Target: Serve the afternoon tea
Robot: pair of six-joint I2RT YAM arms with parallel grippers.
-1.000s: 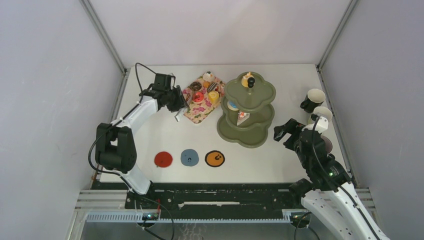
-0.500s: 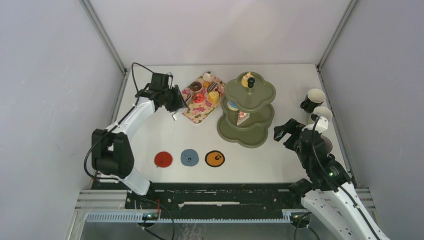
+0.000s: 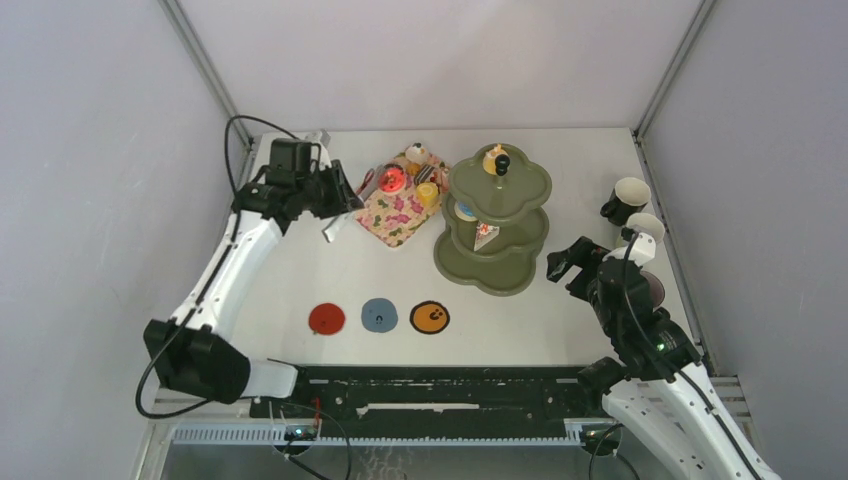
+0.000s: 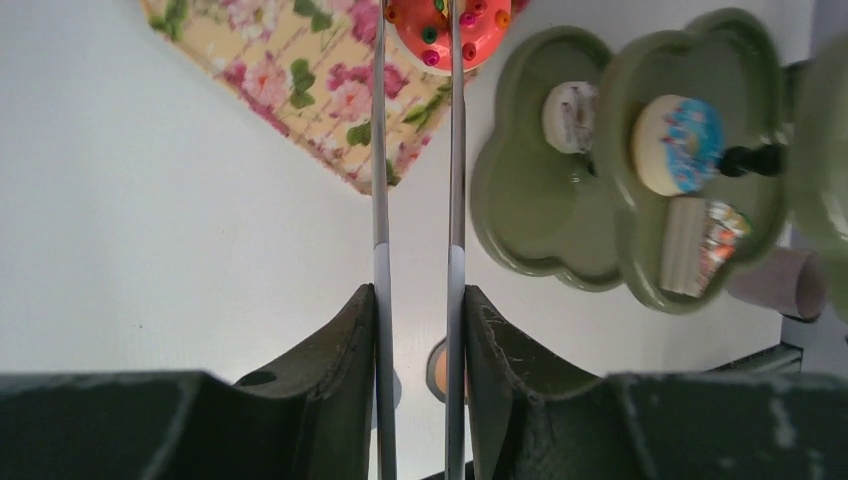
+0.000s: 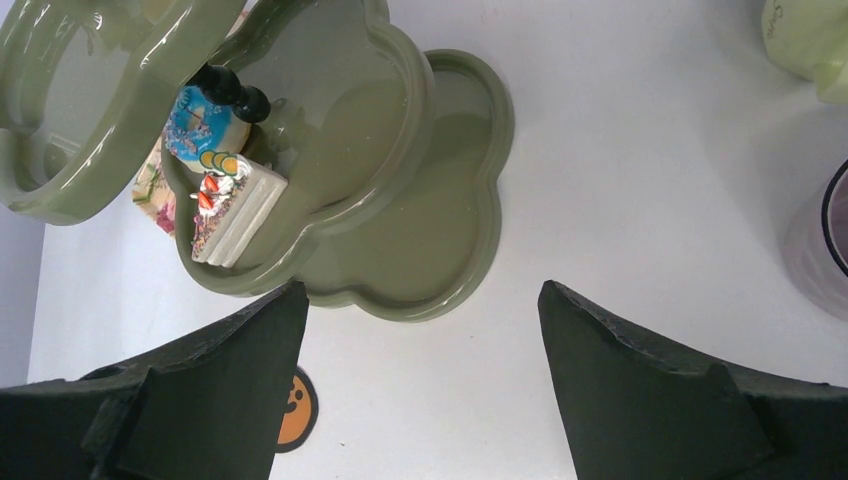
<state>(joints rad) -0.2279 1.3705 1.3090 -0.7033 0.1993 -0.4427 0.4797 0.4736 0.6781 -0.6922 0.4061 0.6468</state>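
Small colourful toy treats (image 3: 427, 193) sit in 2 places: a red-orange sprinkled donut (image 4: 420, 28) is pinched at the tips of long metal tongs (image 4: 380, 200) over the pink floral rectangular tray (image 3: 395, 225). A blue-iced donut (image 4: 678, 143) and white cake slice (image 5: 235, 222) share the middle tier of the olive-green 3-tier scalloped stand (image 3: 495, 275). The left gripper (image 4: 420, 300) is part-closed, squeezing those tongs, while the right gripper (image 5: 420, 300) hangs wide open and empty beside the stand's bottom rim, with 3 mugs (image 3: 630, 197) close at the table's right edge. Bare white table (image 3: 300, 270) runs from the tray to the red (image 3: 326, 319), blue (image 3: 379, 315) and orange (image 3: 430, 317) round coasters, the orange one's dark marks forming a small cartoon face.
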